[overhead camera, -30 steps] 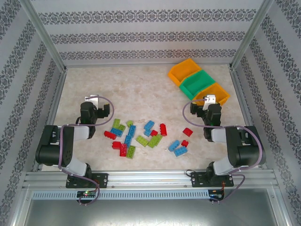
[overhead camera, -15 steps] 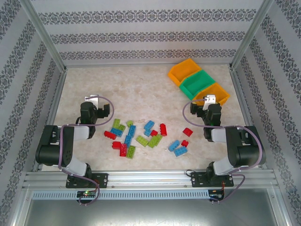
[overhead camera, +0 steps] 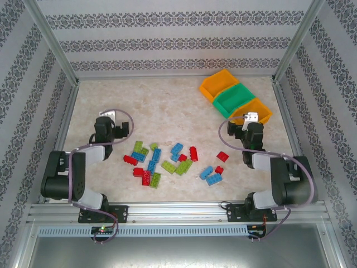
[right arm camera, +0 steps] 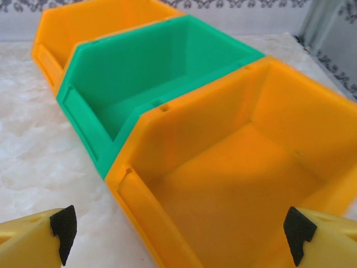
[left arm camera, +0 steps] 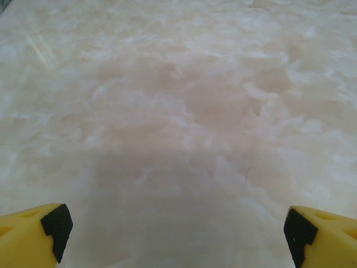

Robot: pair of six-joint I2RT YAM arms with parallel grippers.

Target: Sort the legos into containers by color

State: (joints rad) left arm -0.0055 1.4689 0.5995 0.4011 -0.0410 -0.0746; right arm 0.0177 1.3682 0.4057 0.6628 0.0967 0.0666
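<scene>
Legos [overhead camera: 168,166] lie scattered in one loose patch on the surface [overhead camera: 167,106], red, blue and lime green mixed together. The patch sits between the two arms: off to the right of the left hand [overhead camera: 107,116] and back toward its base, and off to the left of the right hand [overhead camera: 251,117], also back toward its base. Neither hand is over a brick.

Both hands have their fingers spread wide apart and hold nothing. The left wrist view shows bare surface between the yellow fingertips. The right hand points straight at the near orange bin [right arm camera: 184,134], just in front of it, with the green bin [right arm camera: 139,72] beyond that and the far orange bin [right arm camera: 83,22] last in the row. What shows of their insides holds no bricks.

By the look of it, the sort has not begun and the step in hand is the first pick. That calls for a hand to turn away from where it points, swing in over the patch and come down on a single brick. A red brick [overhead camera: 222,156] lies apart from the rest on the right hand's side, so it looks the easiest start. Bricks lying against each other in the middle may need a careful approach, or two may lift at once.
</scene>
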